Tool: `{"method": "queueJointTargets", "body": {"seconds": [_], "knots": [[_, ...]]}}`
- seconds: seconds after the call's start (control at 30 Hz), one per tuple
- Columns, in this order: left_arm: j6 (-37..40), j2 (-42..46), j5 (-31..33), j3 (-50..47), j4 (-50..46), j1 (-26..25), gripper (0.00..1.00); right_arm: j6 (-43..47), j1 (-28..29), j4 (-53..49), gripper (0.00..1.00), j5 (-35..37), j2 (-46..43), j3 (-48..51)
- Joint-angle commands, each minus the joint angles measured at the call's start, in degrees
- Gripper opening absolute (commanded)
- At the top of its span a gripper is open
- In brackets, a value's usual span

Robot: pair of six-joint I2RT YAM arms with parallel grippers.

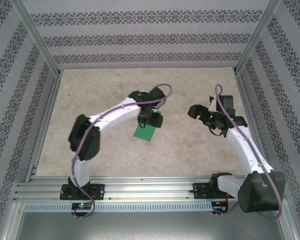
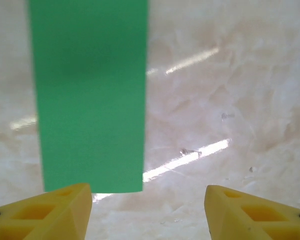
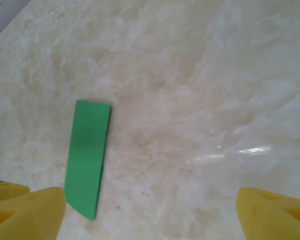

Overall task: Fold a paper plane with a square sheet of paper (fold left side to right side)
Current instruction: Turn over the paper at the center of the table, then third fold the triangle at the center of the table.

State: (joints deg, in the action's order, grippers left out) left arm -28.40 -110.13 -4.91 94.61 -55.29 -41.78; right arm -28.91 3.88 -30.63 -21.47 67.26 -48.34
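The square sheet of paper (image 1: 146, 132) is bright green and lies flat on the table's middle, folded into a narrow rectangle. In the left wrist view the paper (image 2: 90, 95) runs from the top edge down to just ahead of my left yellow finger (image 2: 50, 212). My left gripper (image 1: 150, 120) (image 2: 147, 205) hovers over the paper's far end, jaws open with nothing between them. My right gripper (image 1: 193, 111) (image 3: 150, 212) stands open to the right of the paper (image 3: 87, 156), apart from it and holding nothing. A paper plane is out of view.
The tabletop (image 1: 190, 150) is pale and marble-patterned. Patterned walls (image 1: 140, 30) and aluminium posts enclose it on three sides. An aluminium rail (image 1: 150, 190) along the near edge carries both arm bases.
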Motion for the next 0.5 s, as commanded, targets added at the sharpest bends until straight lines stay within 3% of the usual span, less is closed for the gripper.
{"method": "queueJointTargets", "body": {"seconds": [0.0, 0.13, 0.23, 0.47], "knots": [[-3.7, 6.5, -8.4, -11.3, 15.0, 6.3, 0.65, -4.8, 4.1, 9.3, 0.81, -7.7, 5.3, 1.0], [-6.5, 12.5, -11.6, -22.7, 23.6, 12.3, 0.69, -8.3, 11.2, 16.8, 0.72, -9.0, 15.6, -1.4], [-9.3, 15.1, -15.0, -29.7, 30.1, 15.4, 0.70, -9.1, 15.4, 20.5, 0.71, -7.2, 23.0, -5.3], [-12.8, 16.1, -19.1, -37.3, 37.5, 18.3, 0.71, -7.0, 20.1, 20.4, 0.70, -5.5, 37.0, -16.8]]}}
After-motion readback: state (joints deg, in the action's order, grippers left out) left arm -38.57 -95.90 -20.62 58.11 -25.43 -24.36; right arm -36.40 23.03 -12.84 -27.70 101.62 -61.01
